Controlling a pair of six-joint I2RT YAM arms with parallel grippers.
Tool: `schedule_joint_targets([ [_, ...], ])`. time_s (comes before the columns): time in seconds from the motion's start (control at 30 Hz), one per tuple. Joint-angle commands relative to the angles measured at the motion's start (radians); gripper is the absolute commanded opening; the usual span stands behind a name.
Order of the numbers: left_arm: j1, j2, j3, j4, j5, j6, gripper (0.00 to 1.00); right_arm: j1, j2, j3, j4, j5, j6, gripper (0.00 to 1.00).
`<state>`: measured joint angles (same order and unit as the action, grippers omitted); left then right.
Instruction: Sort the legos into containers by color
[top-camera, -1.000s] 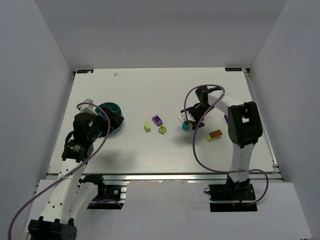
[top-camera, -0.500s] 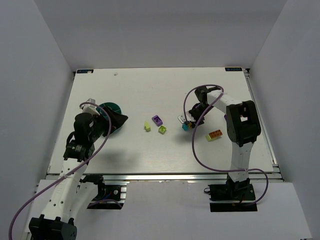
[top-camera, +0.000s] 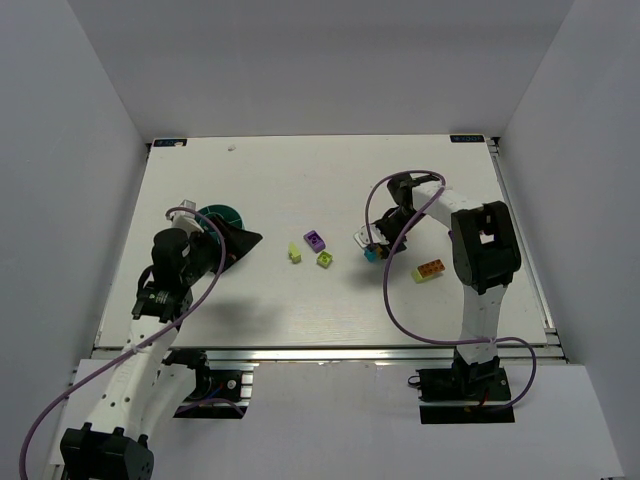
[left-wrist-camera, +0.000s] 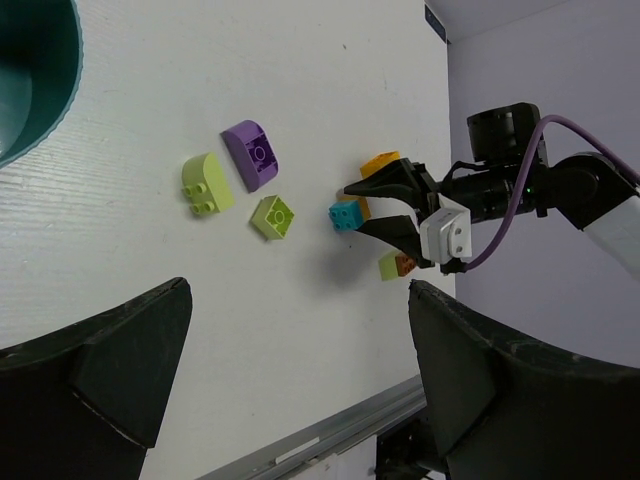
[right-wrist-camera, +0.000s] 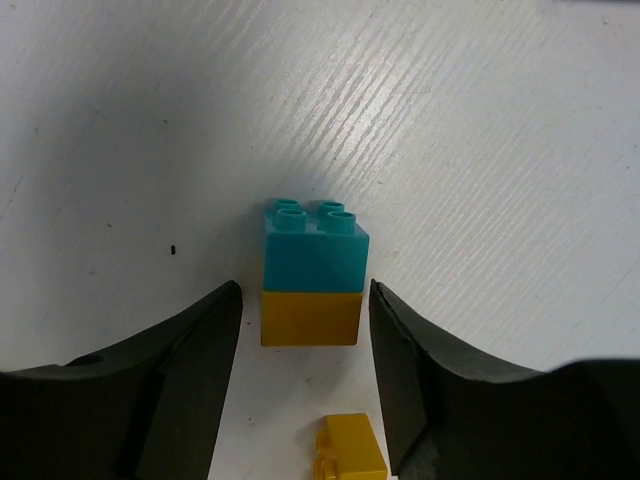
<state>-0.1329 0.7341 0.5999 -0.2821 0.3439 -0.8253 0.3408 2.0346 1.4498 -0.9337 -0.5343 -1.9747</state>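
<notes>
The teal bowl (top-camera: 218, 216) sits at the left, partly covered by my left gripper (top-camera: 240, 243), which hangs open and empty just to its right. In the left wrist view the bowl's rim (left-wrist-camera: 40, 110) shows at top left. A purple lego (top-camera: 315, 240) and two lime legos (top-camera: 294, 253) (top-camera: 325, 259) lie mid-table. My right gripper (right-wrist-camera: 305, 300) is open, its fingers (right-wrist-camera: 200, 360) straddling a cyan lego (right-wrist-camera: 312, 250) stacked on an orange-yellow one (right-wrist-camera: 310, 318), with a thin gap on each side. Another small orange-yellow lego (right-wrist-camera: 350, 450) lies just behind the stack.
An orange-and-lime brick (top-camera: 430, 271) lies right of the right gripper. The table's near edge with its metal rail (left-wrist-camera: 330, 435) runs below the left gripper. Grey walls enclose the table on three sides.
My left gripper has moved slightly right, still partly covering the bowl. The right gripper has shifted slightly around the cyan stack and its jaws have narrowed.
</notes>
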Motion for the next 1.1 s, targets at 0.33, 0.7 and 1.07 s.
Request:
schedule_joint_targets([
  [0.33, -0.056, 0.023, -0.11, 0.259, 0.07, -0.159, 0.98, 0.02, -0.011, 0.09, -0.036, -0.048, 0.146, 0.03],
  [0.7, -0.421, 0.365, -0.075, 0.558, -0.074, -0.242, 0.98, 0.153, -0.365, -0.127, 0.244, -0.332, 0.779, 0.0],
  [1.07, -0.465, 0.525, 0.037, 0.609, -0.054, -0.222, 0.94, 0.274, -0.518, -0.259, 0.398, -0.283, 1.033, 0.0],
])
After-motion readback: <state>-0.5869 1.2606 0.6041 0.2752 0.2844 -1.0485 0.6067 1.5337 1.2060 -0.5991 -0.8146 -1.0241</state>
